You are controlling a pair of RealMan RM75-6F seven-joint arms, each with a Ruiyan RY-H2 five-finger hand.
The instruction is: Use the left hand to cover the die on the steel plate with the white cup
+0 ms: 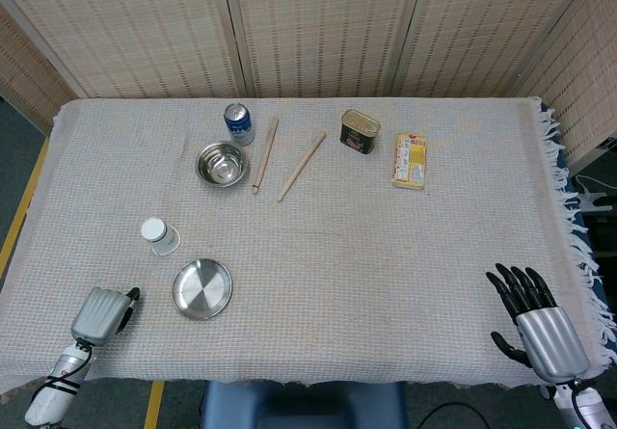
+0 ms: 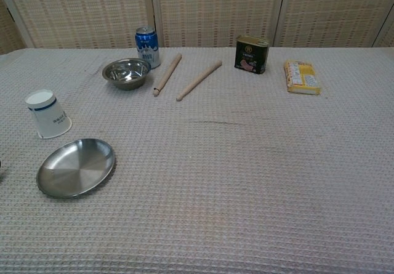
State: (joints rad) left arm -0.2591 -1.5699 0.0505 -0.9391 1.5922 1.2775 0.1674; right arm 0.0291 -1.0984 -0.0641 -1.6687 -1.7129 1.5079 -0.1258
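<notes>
The white cup (image 1: 159,234) (image 2: 48,114) stands upside down on the cloth, just beyond and to the left of the steel plate (image 1: 202,288) (image 2: 76,167). The plate's surface looks bare, and I see no die in either view. My left hand (image 1: 99,314) rests at the near-left corner, left of the plate and apart from cup and plate. It shows only its silver back and one dark fingertip, and it holds nothing. My right hand (image 1: 538,328) is at the near-right corner, fingers spread and empty. The chest view shows neither hand clearly.
At the back stand a steel bowl (image 1: 221,164), a blue can (image 1: 238,123), two wooden sticks (image 1: 265,152) (image 1: 302,166), a dark tin (image 1: 360,131) and a yellow packet (image 1: 411,161). The cloth's fringed edge runs down the right side.
</notes>
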